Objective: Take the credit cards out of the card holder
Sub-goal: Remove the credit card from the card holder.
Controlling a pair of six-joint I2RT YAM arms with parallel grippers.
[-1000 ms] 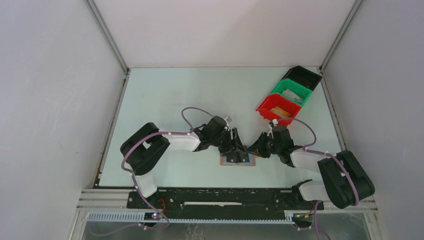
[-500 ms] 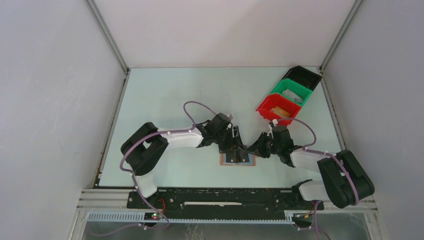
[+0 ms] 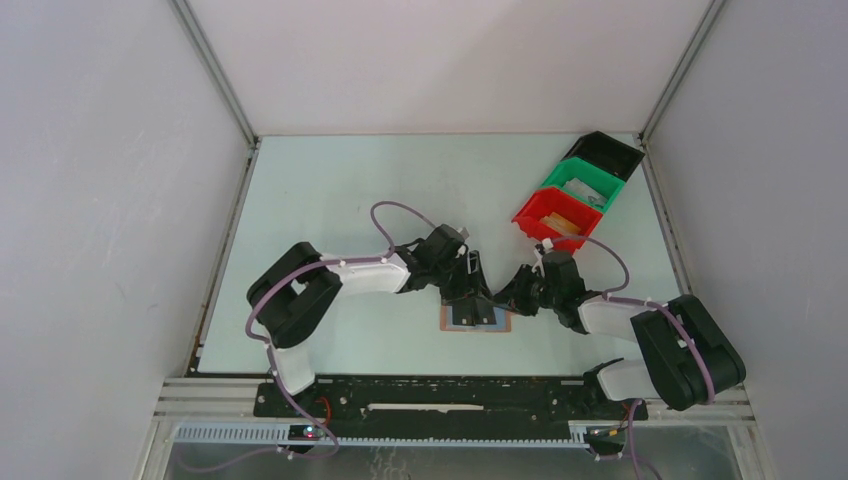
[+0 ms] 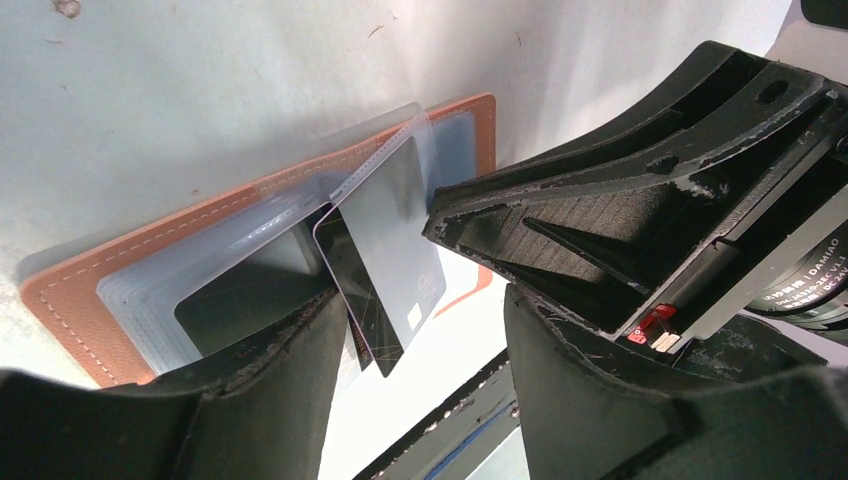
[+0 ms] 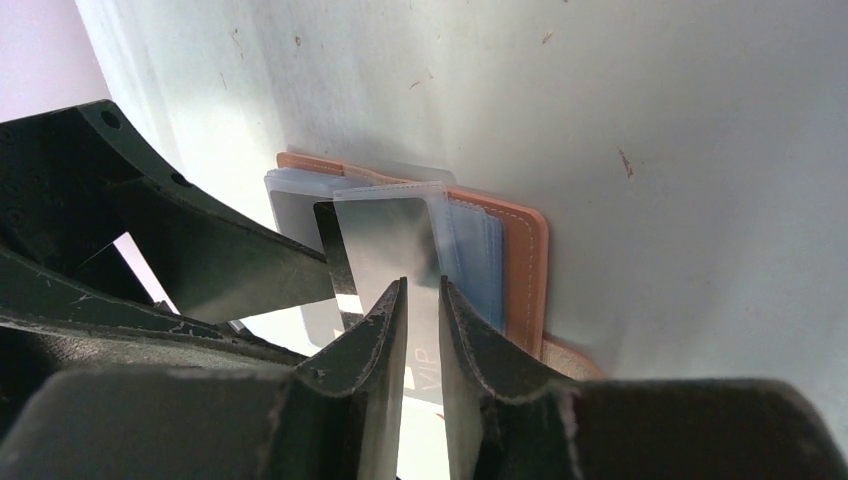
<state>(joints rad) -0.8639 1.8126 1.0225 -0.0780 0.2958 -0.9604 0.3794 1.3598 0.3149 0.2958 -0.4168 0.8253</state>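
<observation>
The card holder (image 3: 503, 326) lies open on the table, brown outside with a pale blue-grey lining (image 4: 60, 290) (image 5: 525, 270). From its clear sleeves a pale grey card (image 4: 395, 240) (image 5: 385, 240) and a black card (image 4: 360, 295) (image 5: 330, 240) stick out toward the near edge. My left gripper (image 3: 472, 303) (image 4: 422, 300) is open, one finger over the holder's left half and the cards between its fingers. My right gripper (image 3: 503, 297) (image 5: 422, 287) has its fingers a narrow slit apart, tips over the grey card's face, which shows through the gap.
Three bins stand in a row at the back right: red (image 3: 530, 215), green (image 3: 562, 178), black (image 3: 604, 152). A tan flat piece lies in the red one and something pale in the green one. The black base rail (image 3: 450, 395) runs just near the holder.
The left arm's forearm and wrist have shifted slightly to the right. Both grippers stay at the card holder with their openings unchanged.
</observation>
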